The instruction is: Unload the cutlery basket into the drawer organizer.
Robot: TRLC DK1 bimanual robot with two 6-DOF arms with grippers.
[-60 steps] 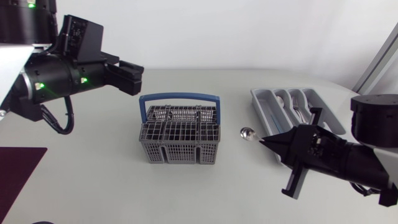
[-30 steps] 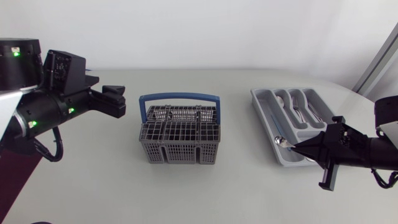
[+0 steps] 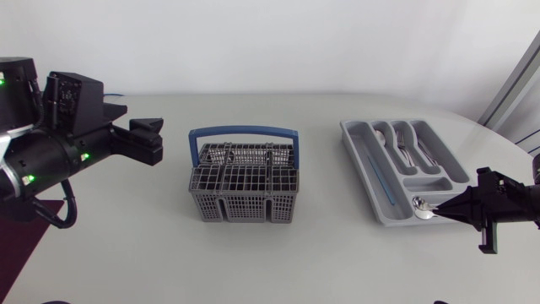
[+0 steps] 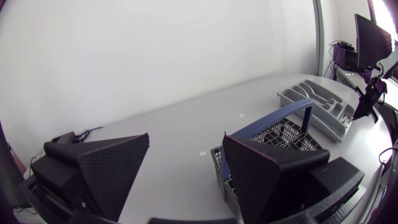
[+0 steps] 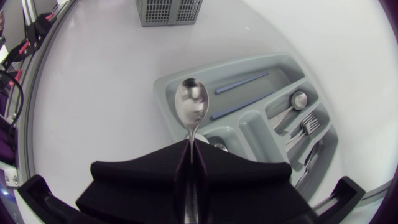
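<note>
Right claw (image 3: 453, 208), lower right of frame, pinched a spoon (image 3: 422, 205), its bowl over the near corner of the grey drawer organizer (image 3: 361, 156). Left claw (image 3: 153, 138), upper left, hung spread apart. Grey cutlery basket (image 3: 243, 192) w/ blue handle sat mid-frame on the white surface (image 3: 321, 262).

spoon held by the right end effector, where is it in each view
Head view: spoon at the right end effector's tip, over the drawer organizer's near end.
Left wrist view: too small to make out.
Right wrist view: spoon sticks out ahead of its own end effector, bowl over the organizer's rim.
Shared landmark: the organizer.
</note>
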